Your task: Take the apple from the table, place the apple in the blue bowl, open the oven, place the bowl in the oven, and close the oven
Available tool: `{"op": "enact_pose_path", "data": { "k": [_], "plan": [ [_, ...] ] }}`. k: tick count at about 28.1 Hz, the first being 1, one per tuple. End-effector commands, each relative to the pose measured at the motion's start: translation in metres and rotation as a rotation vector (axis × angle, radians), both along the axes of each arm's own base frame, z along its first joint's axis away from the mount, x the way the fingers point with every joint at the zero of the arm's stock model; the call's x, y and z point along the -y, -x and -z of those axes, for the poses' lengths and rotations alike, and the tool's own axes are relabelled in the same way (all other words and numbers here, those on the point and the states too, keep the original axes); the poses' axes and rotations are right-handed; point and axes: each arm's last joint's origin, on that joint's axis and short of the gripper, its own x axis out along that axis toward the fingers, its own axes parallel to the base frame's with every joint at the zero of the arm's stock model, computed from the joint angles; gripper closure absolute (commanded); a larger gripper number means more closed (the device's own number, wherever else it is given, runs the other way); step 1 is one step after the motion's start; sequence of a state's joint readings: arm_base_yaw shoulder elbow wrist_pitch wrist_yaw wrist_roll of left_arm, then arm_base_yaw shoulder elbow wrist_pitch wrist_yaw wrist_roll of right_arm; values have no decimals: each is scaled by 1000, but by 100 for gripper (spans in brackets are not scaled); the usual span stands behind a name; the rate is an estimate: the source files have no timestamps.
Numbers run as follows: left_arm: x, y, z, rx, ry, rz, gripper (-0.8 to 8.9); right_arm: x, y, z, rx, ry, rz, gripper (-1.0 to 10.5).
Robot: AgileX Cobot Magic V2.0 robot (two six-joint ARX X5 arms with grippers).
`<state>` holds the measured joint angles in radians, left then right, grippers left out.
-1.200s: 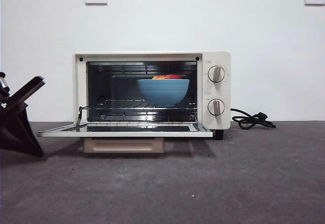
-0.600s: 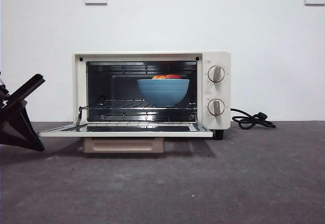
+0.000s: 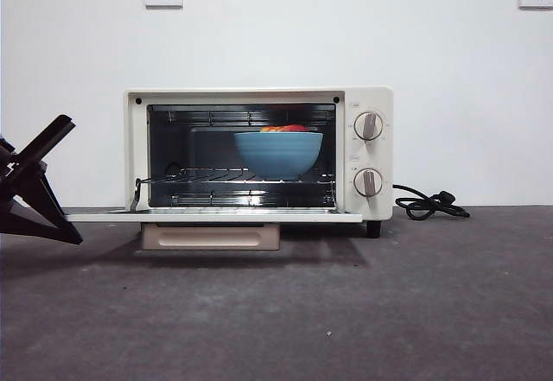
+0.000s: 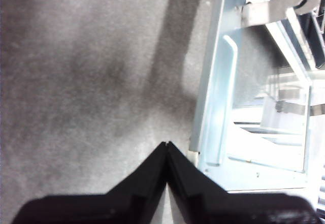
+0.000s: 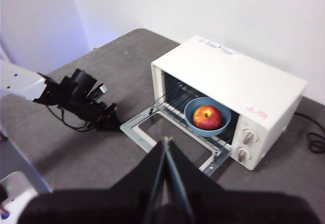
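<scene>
Apple (image 5: 207, 117), round and red with yellow patches, sits in the deep matte blue bowl (image 3: 278, 154), which rests on the wire rack inside the cream-white boxy toaster oven (image 3: 259, 152). Its glass door (image 3: 213, 216) lies dropped flat, handle toward the front, so closing is what remains. Left end effector (image 4: 166, 148), jaws pressed together and holding nothing, sits low at nine o'clock of the door, just beside its edge, likely placed to get under and lift it. Right end effector (image 5: 166, 144), closed and empty, waits high above the dark grey bench (image 3: 389, 312).
</scene>
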<state>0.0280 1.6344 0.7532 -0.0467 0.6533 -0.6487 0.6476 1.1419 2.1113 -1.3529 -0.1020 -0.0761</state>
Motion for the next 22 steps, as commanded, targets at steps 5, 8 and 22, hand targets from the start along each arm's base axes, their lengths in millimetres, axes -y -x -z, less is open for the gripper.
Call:
{"op": "enact_pose_path", "data": {
  "k": [5,8,22],
  "plan": [
    [4,-7,-9,63,152,41,819,-4,-3,12,-64,31,-40,958],
    [5,-10,-15,89,187,33,819,-6,-5,21,-96,50,-37,958],
    [11,-29,-45,183,223,61,819,3,6,27,-107,34,-30,958]
  ]
}}
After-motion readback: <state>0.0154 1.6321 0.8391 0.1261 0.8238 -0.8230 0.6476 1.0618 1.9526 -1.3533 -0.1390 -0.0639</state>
